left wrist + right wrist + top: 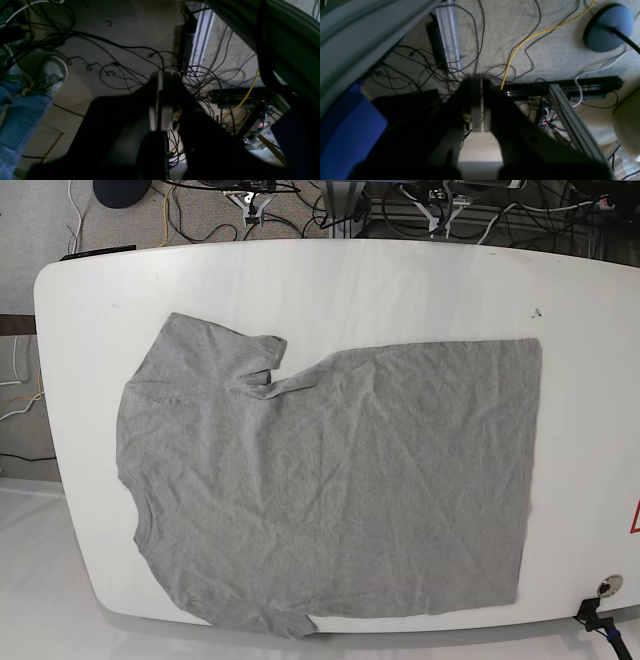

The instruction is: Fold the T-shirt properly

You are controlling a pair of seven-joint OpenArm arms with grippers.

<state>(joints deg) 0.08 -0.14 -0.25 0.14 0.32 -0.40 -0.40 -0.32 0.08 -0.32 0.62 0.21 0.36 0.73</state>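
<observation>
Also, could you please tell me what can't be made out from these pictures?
- Shirt, base view: its underside is hidden by its own top layer.
- Red mark, base view: cut off by the right edge.
- Left end effector, left wrist view: blurred, so its fine detail is lost.
- Person's leg, left wrist view: the rest is cut off by the left edge.
- Dark speck, base view: too small to identify.

The broad white surface [585, 430] is viewed almost whole, from overhead, in the base view; from both wrists, close past each end effector, downward views are given, the cable-strewn grey carpeted floor [140, 30] being shared.
</observation>
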